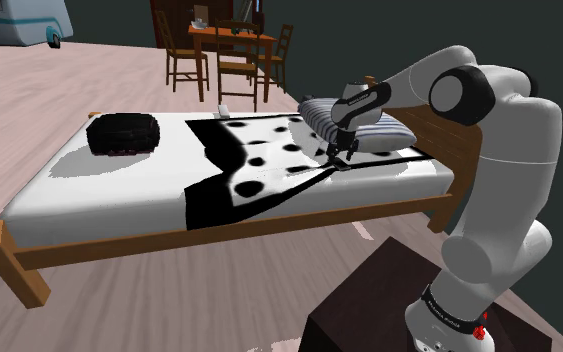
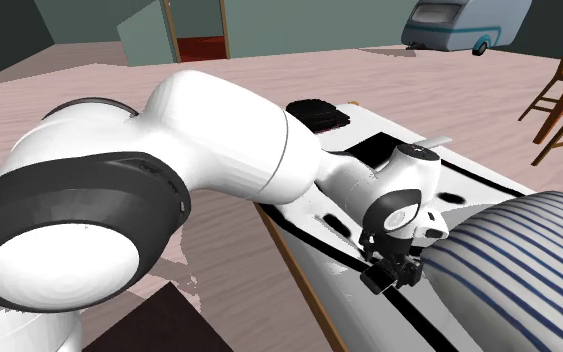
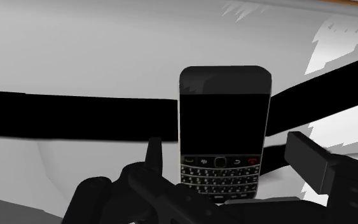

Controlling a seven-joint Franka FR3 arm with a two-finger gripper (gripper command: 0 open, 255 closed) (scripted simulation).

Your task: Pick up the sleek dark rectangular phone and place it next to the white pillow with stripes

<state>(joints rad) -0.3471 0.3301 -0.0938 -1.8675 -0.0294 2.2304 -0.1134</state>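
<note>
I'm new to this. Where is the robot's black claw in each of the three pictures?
Shoulder view: the gripper is right of centre, low over the bed, beside the striped pillow.
Second exterior view: gripper lower right of centre, just beside that pillow.
Wrist view: gripper in the foreground, jaws apart either side of the phone.
Shared landmark: the black band on the bed's white cover, passing by the gripper.

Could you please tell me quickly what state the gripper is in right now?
Gripper: open, its fingers apart on either side of the dark phone, not touching it.
</note>
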